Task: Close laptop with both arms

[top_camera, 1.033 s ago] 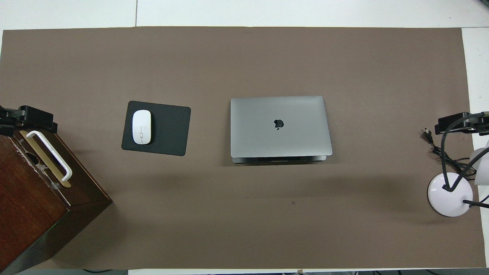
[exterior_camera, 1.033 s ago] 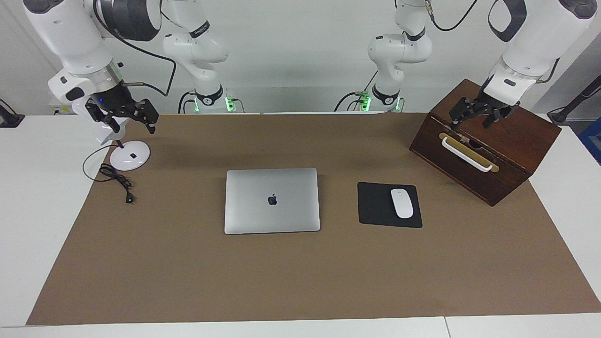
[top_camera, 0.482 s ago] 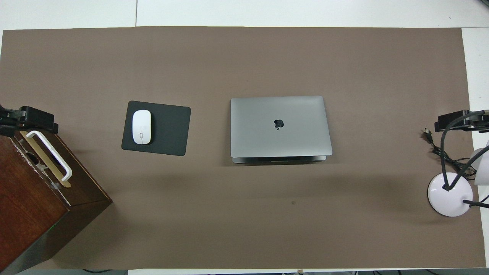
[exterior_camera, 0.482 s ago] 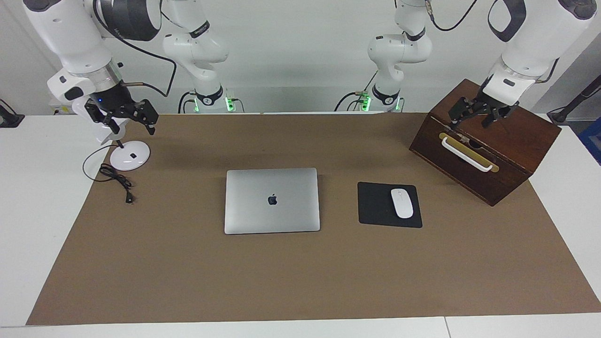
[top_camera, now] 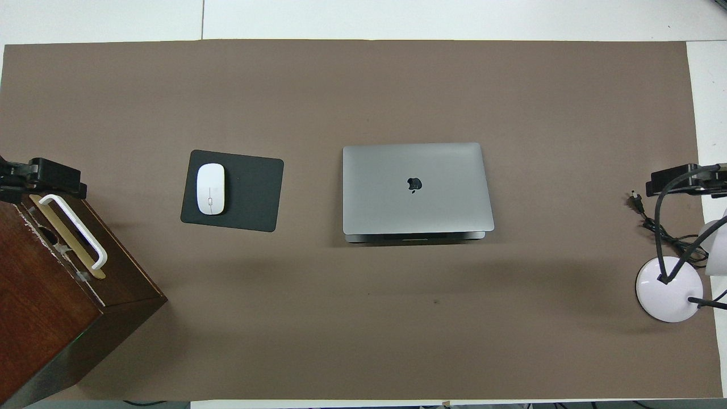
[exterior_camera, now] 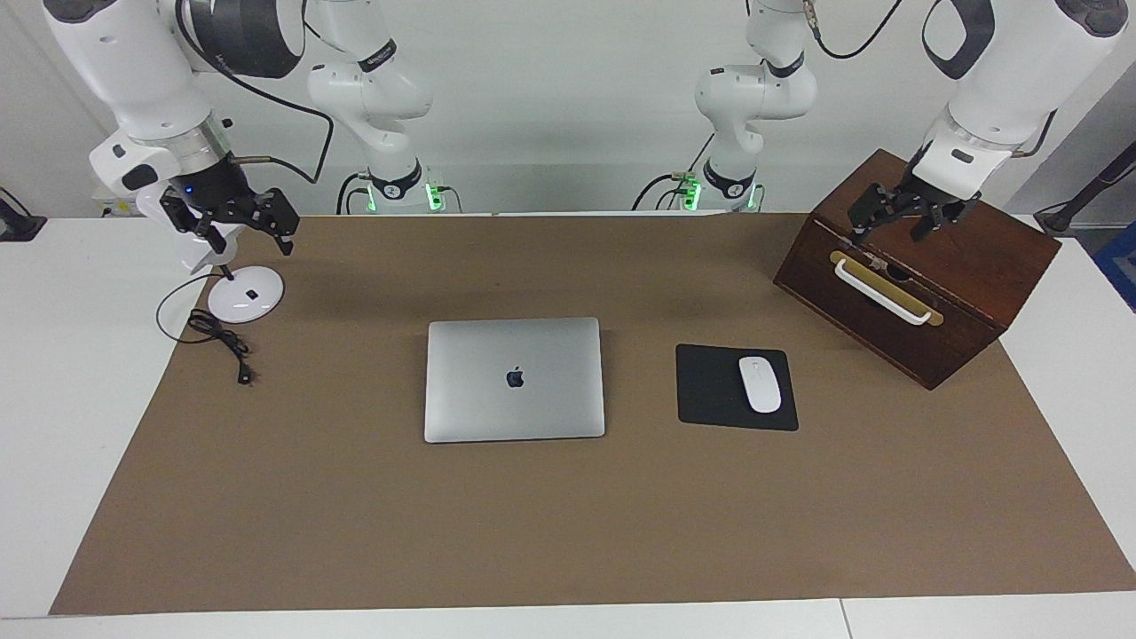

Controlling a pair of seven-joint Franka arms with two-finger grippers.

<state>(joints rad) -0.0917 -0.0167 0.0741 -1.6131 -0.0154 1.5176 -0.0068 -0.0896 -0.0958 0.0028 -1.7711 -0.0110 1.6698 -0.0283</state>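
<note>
Flanking the laptop (exterior_camera: 515, 379): mouse pad (exterior_camera: 714, 388), desk lamp; both jaws open, empty.

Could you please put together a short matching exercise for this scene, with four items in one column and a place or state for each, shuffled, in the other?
Items
1. laptop
2. white mouse
3. left gripper
4. right gripper

Places or states
A. open, over the desk lamp's base
B. lid down, on the brown mat between lamp and mouse pad
C. open, over the wooden box
D. lying on the black pad

Pairs: 1-B, 2-D, 3-C, 4-A
</note>
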